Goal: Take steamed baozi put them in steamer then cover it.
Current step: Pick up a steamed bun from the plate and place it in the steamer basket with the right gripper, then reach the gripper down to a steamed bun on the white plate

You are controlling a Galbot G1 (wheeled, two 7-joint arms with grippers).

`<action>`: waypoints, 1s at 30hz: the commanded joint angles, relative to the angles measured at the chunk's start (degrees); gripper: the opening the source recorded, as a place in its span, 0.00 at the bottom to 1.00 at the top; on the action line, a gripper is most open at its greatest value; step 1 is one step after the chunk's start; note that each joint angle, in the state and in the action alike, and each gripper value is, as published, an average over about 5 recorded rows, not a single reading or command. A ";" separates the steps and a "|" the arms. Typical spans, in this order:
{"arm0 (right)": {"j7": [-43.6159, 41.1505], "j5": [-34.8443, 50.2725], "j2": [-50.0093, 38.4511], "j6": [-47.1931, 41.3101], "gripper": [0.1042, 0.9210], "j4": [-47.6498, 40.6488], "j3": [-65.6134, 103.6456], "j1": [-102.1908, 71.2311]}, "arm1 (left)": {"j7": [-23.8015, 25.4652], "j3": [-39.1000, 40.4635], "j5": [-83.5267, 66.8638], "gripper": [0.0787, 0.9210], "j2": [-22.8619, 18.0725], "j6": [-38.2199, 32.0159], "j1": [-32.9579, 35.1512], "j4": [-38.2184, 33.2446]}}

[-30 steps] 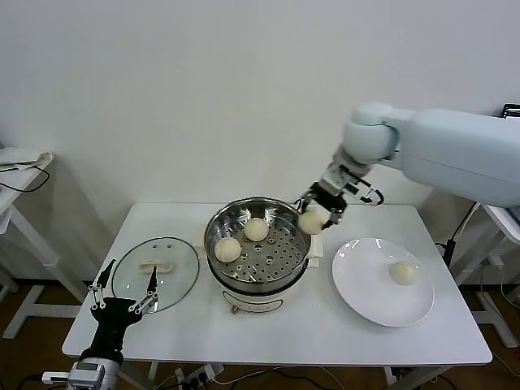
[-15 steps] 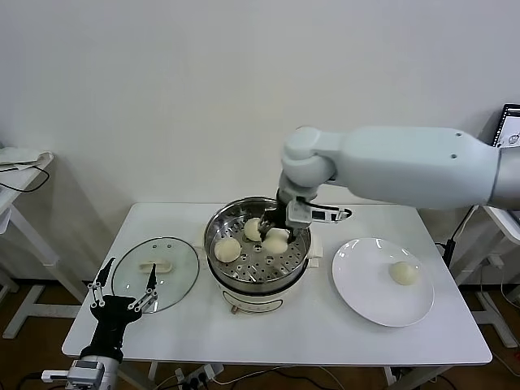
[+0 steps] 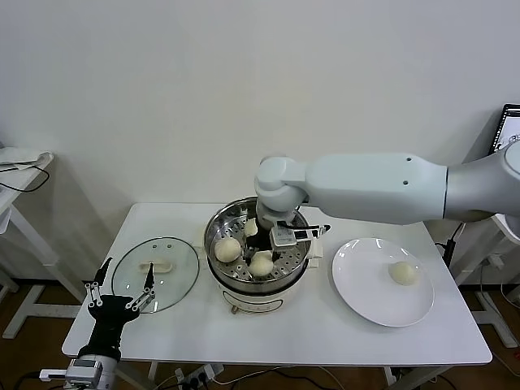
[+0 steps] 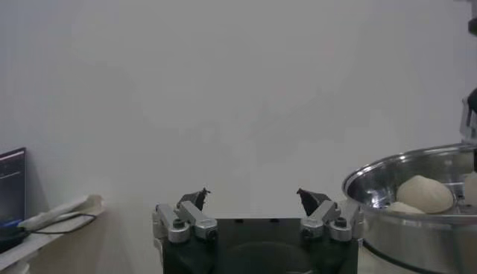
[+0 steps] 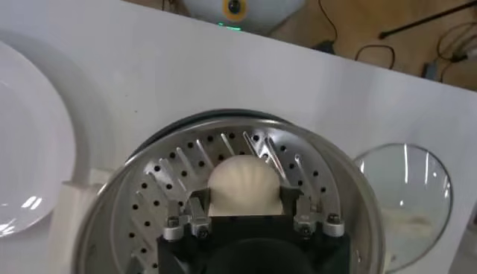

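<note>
The steamer stands mid-table on its cream base. Two baozi lie on its perforated tray. My right gripper reaches down into the pot, shut on a third baozi low at the near side of the tray; I cannot tell whether the bun touches it. A fourth baozi sits on the white plate. The glass cover lies flat, left of the steamer. My left gripper waits open at the table's front-left edge, its right finger overlapping the cover in my head view.
The right arm spans from the right side over the back of the table above the plate. A small side table with a cable stands far left. The wall lies close behind the table.
The right gripper carried the baozi from beside the steamer's right rim over the pot and down to the near side of the tray. The left arm has stayed put.
</note>
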 commanded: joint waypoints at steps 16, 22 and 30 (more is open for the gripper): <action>-0.19 3.47 -6.89 -2.22 0.88 -0.39 5.88 -0.10 | -0.23 -0.75 -0.30 0.88 -0.29 -0.26 -0.03 0.30; -7.87 17.04 -20.51 -9.48 0.88 -4.23 9.22 3.25 | -0.20 -0.44 -0.26 0.88 -0.20 -0.19 -0.09 0.33; -15.66 26.50 -30.99 -26.70 0.88 -26.05 10.29 -0.45 | -0.19 0.09 0.03 0.88 -0.21 -0.09 -0.03 0.14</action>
